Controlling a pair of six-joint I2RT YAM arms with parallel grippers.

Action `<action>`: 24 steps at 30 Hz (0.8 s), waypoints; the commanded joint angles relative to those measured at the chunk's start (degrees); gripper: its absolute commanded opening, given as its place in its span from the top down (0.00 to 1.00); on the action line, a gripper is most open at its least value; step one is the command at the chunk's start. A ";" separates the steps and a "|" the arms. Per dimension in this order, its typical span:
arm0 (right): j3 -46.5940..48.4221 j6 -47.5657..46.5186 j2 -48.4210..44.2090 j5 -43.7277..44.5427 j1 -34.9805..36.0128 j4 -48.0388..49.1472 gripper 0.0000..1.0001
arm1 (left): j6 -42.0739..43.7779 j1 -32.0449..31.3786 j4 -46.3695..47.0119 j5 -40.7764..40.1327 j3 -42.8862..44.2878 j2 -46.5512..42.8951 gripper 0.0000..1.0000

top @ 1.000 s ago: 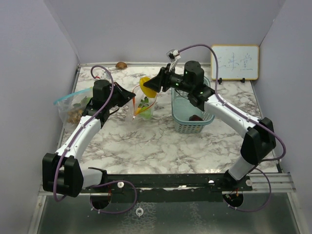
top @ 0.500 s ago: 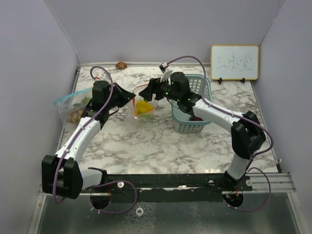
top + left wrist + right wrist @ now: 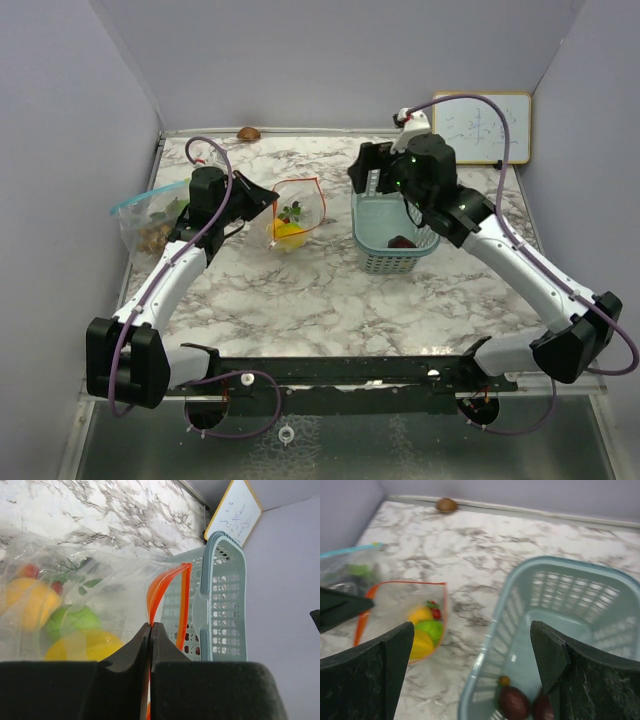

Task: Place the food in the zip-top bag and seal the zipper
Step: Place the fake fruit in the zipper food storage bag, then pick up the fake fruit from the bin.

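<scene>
The left pincer (image 3: 150,630) is clamped on the orange zipper edge of the bag (image 3: 115,590) on the surface (image 3: 330,290). Inside the bag are a yellow fruit (image 3: 30,602) and a green fruit (image 3: 72,622). The right pincer (image 3: 471,627), fingers apart, hovers over the basket (image 3: 572,562), where dark pieces (image 3: 512,702) lie.

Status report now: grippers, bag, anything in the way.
Left gripper shut on orange-zip bag rim, mouth open. Right gripper open, empty, above teal basket. Yellow and green fruit bagged; dark red-brown pieces in basket. Nothing between basket and bag.

Marble-pattern tabletop (image 3: 330,295); plain lavender walls (image 3: 300,60); whiteboard (image 3: 478,135) back right.
</scene>
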 commanded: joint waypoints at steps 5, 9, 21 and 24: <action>2.75 -2.16 4.34 9.88 -7.41 -30.30 0.03 | -0.86 0.29 3.59 2.37 -0.81 -0.30 1.00; 2.53 -2.06 8.60 2.53 -9.87 -33.46 0.13 | -0.31 0.24 3.55 2.68 -0.32 -0.42 1.00; -0.73 -1.77 19.90 -1.53 -10.53 -36.42 0.17 | 2.30 0.24 1.98 2.12 1.05 -0.89 1.00; -1.23 -1.86 22.76 0.46 -10.53 -35.30 0.17 | 2.34 0.24 1.69 2.24 1.10 -1.16 1.00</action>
